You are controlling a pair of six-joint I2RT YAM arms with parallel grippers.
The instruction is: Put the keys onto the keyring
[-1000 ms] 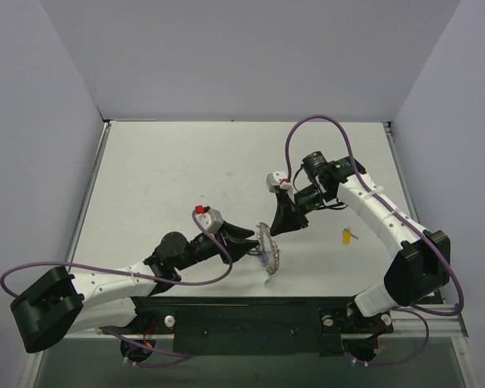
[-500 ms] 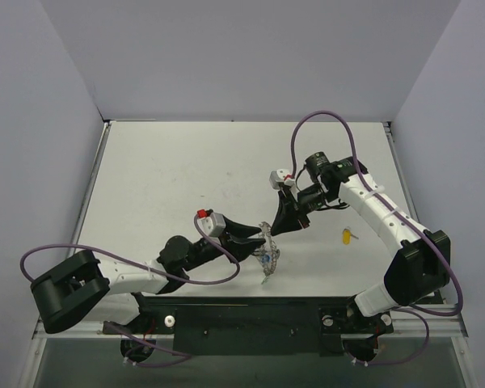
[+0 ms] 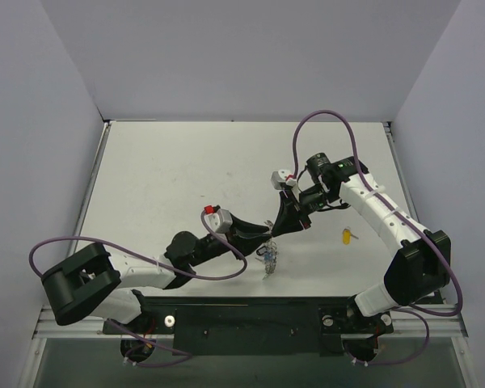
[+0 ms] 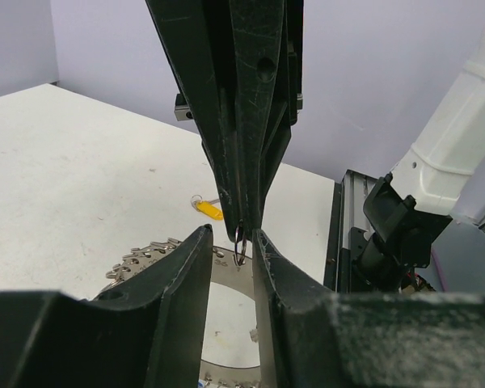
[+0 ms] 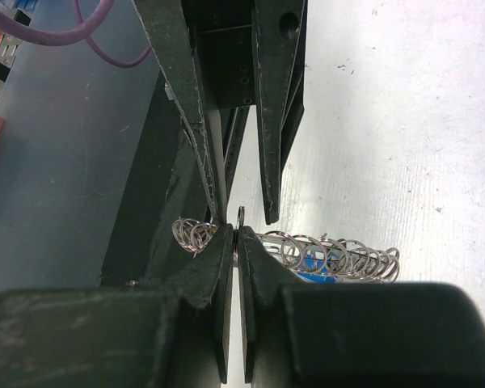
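Observation:
The keyring [image 3: 270, 252], a silvery loop with a rim of small wire rings, stands tilted near the table's front middle. My right gripper [image 3: 280, 229] is shut on one small ring of its rim, seen in the right wrist view [image 5: 236, 230]. My left gripper [image 3: 263, 234] is open by a narrow gap, and its fingertips sit either side of the right gripper's tips [image 4: 242, 226]. A blue key [image 5: 312, 267] hangs among the rim rings [image 5: 339, 255]. The yellow key [image 3: 347, 236] lies alone on the table to the right, and also shows in the left wrist view [image 4: 208, 210]. A small green bit [image 3: 266, 277] lies just below the ring.
A black rail [image 3: 242, 311] runs along the near table edge, just in front of the ring. Grey walls close the table at the back and both sides. The right arm's white link [image 4: 457, 137] and purple cables [image 3: 323, 121] rise to the right.
My left arm has swung right and reached forward, bringing its fingers up to the right gripper's tips. The keyring has tilted and shifted slightly. The right gripper has barely moved.

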